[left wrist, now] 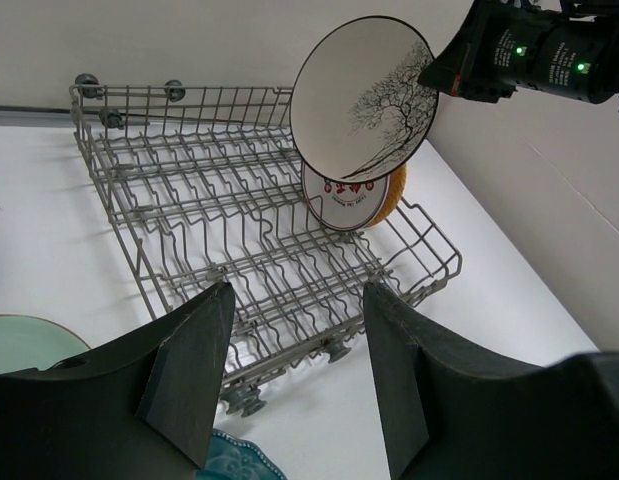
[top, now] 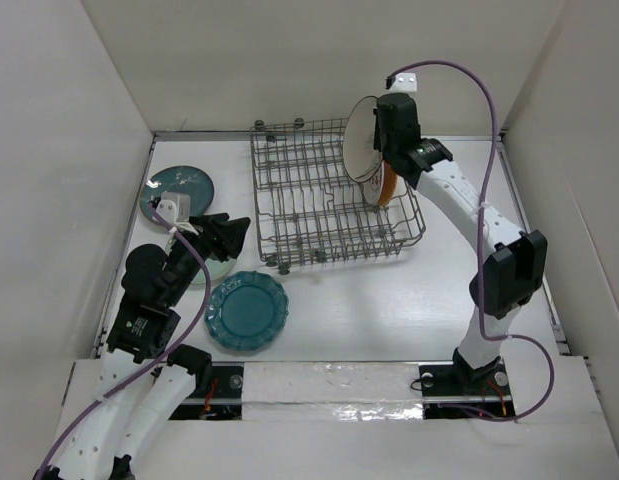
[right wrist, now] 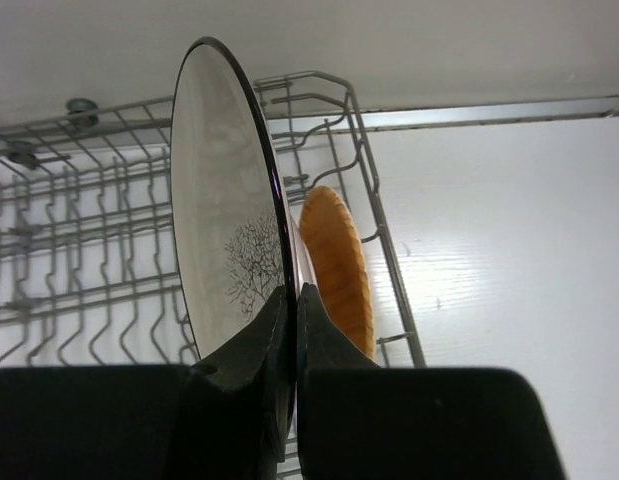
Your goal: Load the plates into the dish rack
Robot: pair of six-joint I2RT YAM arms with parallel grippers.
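We count two plates loaded: the white plate with red pattern [left wrist: 341,195] and the orange-brown plate [right wrist: 339,265] stand on edge between the tines at the 3 o'clock end of the dish rack [top: 289,205], close together, with the orange one nearer the end wall. The third is in hand. The cream plate with the dark branch pattern [left wrist: 364,105] hangs upright on its edge just above and beside those two, on their 9 o'clock side, and has not yet gone down into a slot. The right gripper [right wrist: 292,320] has it by the rim, jaws pinched nearly together on the plate's edge.

By our reckoning three plates are left, all lying flat on the table off the rack's 9 o'clock end. The dark teal speckled plate [top: 175,190] is at about 9 o'clock from the rack. The scalloped-rim teal plate [top: 247,310] is at about 7 o'clock. The pale mint plate [left wrist: 24,345] lies between them, mostly hidden under the left arm. The rest of the rack's rows hold nothing.

The left gripper [left wrist: 297,292] hovers over the mint plate with its jaws spread wide, holding nothing and pointing toward the rack.
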